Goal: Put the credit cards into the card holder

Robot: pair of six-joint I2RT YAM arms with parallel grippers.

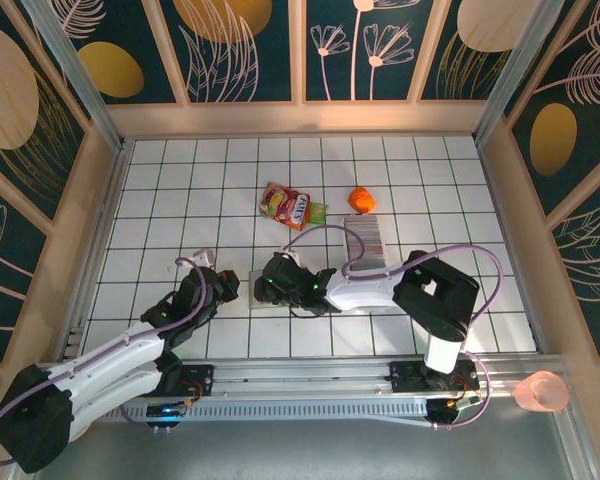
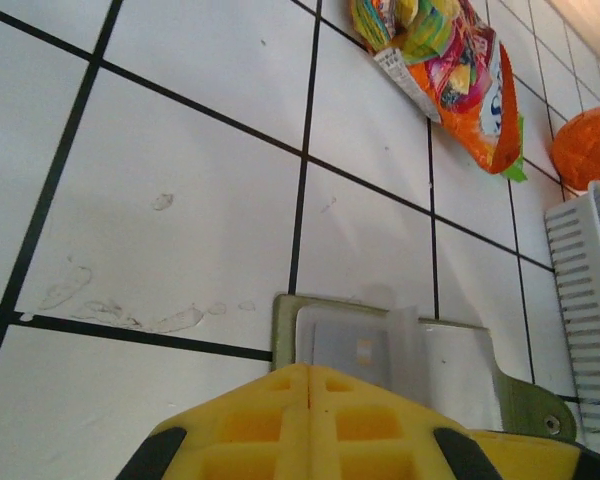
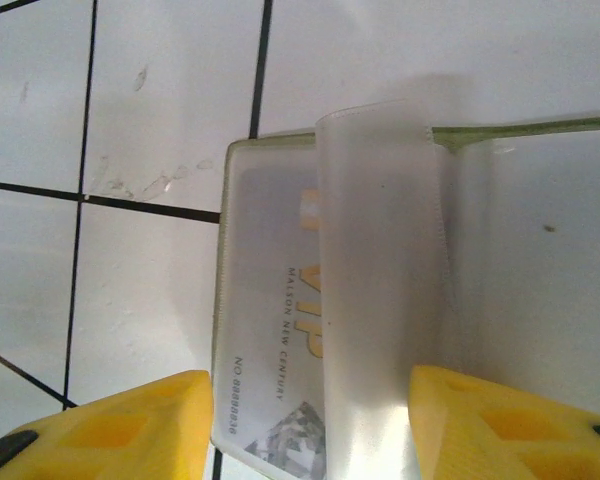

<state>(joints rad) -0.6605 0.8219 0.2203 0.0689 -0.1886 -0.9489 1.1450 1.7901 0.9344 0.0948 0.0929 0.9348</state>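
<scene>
— What colour is the desk point(image 1: 180, 180)?
— White squares ruled with black lines. The card holder point(image 2: 283, 325) has an olive-green rim and a pale, milky inside.
— And the card point(image 3: 270, 330)?
— Silvery grey, with gold "VIP" lettering and dark small print. The right fingers point(image 3: 130, 425) and left fingers point(image 2: 280, 420) are yellow.
— Anything else?
— A snack packet point(image 1: 292, 205) in orange, yellow, red and green, an orange ball point(image 1: 361, 199), a white tray point(image 2: 580, 290) with grey stripes inside point(image 1: 365, 240) and a pink cup point(image 1: 542, 392).
</scene>
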